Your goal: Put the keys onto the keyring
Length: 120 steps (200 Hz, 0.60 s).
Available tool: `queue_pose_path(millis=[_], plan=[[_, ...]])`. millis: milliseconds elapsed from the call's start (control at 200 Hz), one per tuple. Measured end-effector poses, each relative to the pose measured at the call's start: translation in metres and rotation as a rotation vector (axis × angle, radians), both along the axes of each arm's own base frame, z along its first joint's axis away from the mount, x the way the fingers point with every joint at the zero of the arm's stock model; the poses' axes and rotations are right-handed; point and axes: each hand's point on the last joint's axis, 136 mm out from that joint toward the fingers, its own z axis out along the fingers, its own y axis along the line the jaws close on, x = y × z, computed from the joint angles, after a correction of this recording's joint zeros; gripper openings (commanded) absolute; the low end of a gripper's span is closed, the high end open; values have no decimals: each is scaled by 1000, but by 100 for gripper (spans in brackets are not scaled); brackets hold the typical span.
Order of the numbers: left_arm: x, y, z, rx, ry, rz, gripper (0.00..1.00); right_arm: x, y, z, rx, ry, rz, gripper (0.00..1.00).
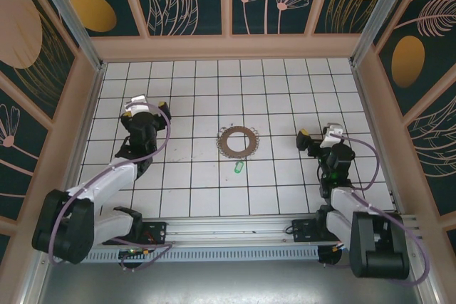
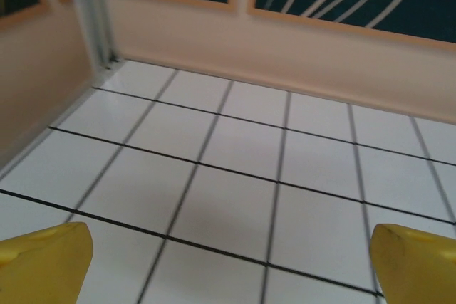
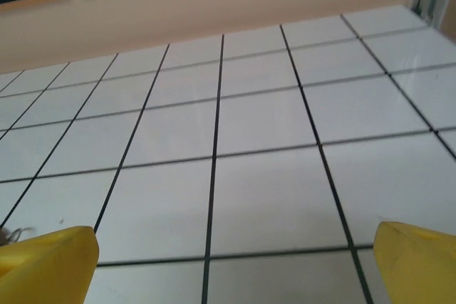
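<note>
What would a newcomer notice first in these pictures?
The keyring, a brown-grey loop, lies in the middle of the white tiled floor. The tiny green key sits just nearer the arms, apart from it. The left gripper and right gripper stand open and empty on either side, well away from both.

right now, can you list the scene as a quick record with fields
keyring: loop lying flat near the middle of the tiled table
key: green, apart from the keyring, on its near side
left claw: open, empty, left of the keyring
right claw: open, empty, right of the keyring
task: key not yet on keyring
</note>
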Motion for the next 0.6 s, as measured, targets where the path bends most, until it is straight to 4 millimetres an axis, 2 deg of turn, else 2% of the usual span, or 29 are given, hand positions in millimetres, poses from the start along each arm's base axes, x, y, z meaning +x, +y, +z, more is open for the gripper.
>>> queue_pose_path(millis=[135,265,375,500,601], plan=[[6,27,-25,91,23,83,99,12,-4,-4,-20,-29,-12,99],[-5,55,-53,143,51,139,99,19,-6,-7,-27,-52,-14,99],[-9,61,-59,163,23,126,99,25,-11,-5,-26,-97,-31,99],[-7,64,-62,152,-21,91,99,27,-13,-19,-22,-73,-35,99],[-2,68,-66,130,-24,57,99,30,-14,-12,-20,-100,-42,99]])
